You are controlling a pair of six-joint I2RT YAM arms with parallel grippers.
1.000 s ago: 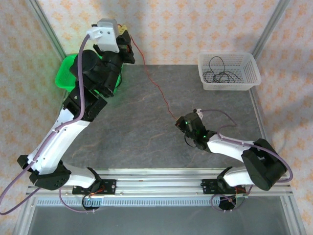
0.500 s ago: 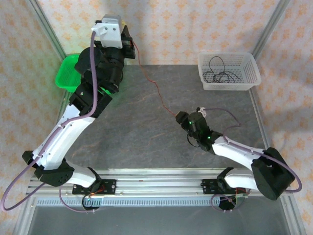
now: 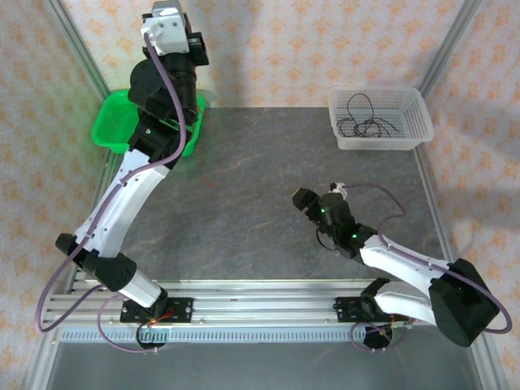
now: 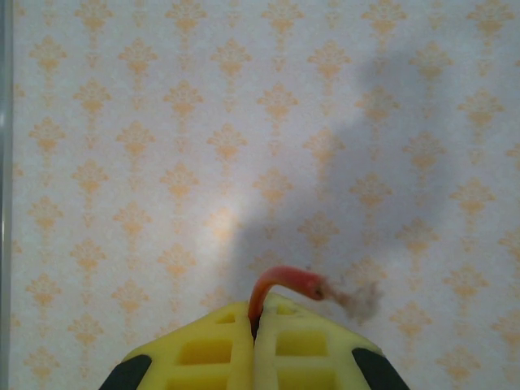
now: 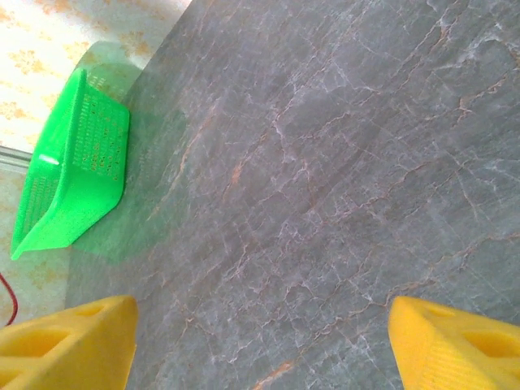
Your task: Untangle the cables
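Note:
My left gripper [image 4: 256, 313] is raised high at the back left [image 3: 197, 50], facing the patterned wall. Its yellow jaws are pressed together on the end of a red cable [image 4: 284, 280], which curls out above them. A short piece of red wire [image 5: 10, 302] shows at the left edge of the right wrist view. My right gripper [image 3: 302, 201] hovers low over the middle of the table, right of centre. Its yellow fingers [image 5: 69, 341] stand wide apart with only bare table between them [image 5: 260, 349]. Black cables [image 3: 366, 123] lie coiled in the white basket.
The white basket [image 3: 416, 110] stands at the back right corner of the grey marble table [image 3: 244, 219]. A green basket [image 3: 110, 122] [image 5: 73, 162] sits at the back left, partly behind my left arm. Metal frame posts rise at both back corners.
My right gripper has opened and let go of the red cable. My left arm has lifted higher and further back with its end, and the cable no longer stretches between the two grippers.

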